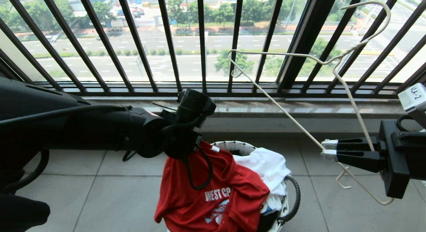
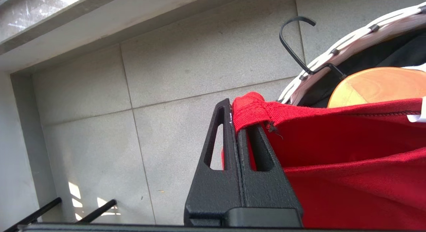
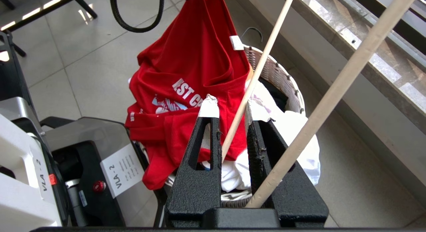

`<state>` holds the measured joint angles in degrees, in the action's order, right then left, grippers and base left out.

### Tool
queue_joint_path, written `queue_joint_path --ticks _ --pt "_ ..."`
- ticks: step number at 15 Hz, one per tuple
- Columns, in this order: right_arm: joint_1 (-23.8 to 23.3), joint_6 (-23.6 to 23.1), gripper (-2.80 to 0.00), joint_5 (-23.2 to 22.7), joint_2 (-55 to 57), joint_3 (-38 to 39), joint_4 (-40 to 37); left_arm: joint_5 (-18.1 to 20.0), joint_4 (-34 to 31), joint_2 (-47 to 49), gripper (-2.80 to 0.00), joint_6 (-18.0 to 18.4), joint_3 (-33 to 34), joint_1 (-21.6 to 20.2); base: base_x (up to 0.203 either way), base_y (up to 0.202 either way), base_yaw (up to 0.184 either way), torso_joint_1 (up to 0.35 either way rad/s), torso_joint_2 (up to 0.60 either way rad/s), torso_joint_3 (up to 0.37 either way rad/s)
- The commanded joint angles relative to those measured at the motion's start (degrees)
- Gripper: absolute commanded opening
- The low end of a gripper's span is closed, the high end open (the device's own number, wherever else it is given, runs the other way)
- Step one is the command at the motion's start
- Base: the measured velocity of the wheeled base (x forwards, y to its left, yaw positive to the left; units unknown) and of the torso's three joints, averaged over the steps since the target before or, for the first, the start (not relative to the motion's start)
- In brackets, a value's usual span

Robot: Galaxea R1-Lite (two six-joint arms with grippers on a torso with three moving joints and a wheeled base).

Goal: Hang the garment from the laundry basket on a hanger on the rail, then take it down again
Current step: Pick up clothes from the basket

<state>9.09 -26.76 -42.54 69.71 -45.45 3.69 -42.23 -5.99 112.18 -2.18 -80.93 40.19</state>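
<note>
The red garment (image 1: 213, 195) with white "WEST" lettering hangs from its collar above the laundry basket (image 1: 233, 146), its lower part draped over the basket's front. My left gripper (image 1: 186, 143) is shut on the collar's red ribbed edge (image 2: 253, 109), fingers pressed together (image 2: 233, 109). To the right, my right gripper (image 1: 329, 149) is shut on the thin white wire hanger (image 1: 286, 112), which tilts with its hook up against the window bars. One hanger wire (image 3: 263, 64) runs between the taped fingertips (image 3: 209, 105). The garment (image 3: 186, 69) and basket (image 3: 279, 75) lie beyond them. The rail is out of view.
A black barred window railing (image 1: 199, 42) and a stone sill (image 1: 299, 107) close off the far side. White cloth (image 1: 266, 165) fills the basket beside a light wooden hanger (image 2: 376, 85). The robot's base (image 3: 83, 152) stands next to the basket on the grey tiled floor (image 1: 100, 192).
</note>
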Motion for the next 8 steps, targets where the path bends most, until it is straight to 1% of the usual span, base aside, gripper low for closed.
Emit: queue_joint_path --ticks 1,5,8 --pt "0.05 -0.14 -2.80 -0.27 0.08 0.01 0.00 -0.60 0.01 -2.01 -2.80 0.03 0.38 0.87 0.000 0.000 0.000 0.000 0.00 0.000" --pt "0.05 -0.14 -2.80 -0.27 -0.01 -0.08 0.09 -0.66 -0.08 -3.51 -2.80 0.42 1.22 1.73 0.000 0.000 0.000 0.001 0.00 0.007" --pt "0.05 -0.05 -2.80 -0.18 -0.10 -0.08 0.09 -0.66 -0.08 -3.62 -2.80 0.97 1.04 1.73 0.000 0.000 0.000 0.002 0.00 0.147"
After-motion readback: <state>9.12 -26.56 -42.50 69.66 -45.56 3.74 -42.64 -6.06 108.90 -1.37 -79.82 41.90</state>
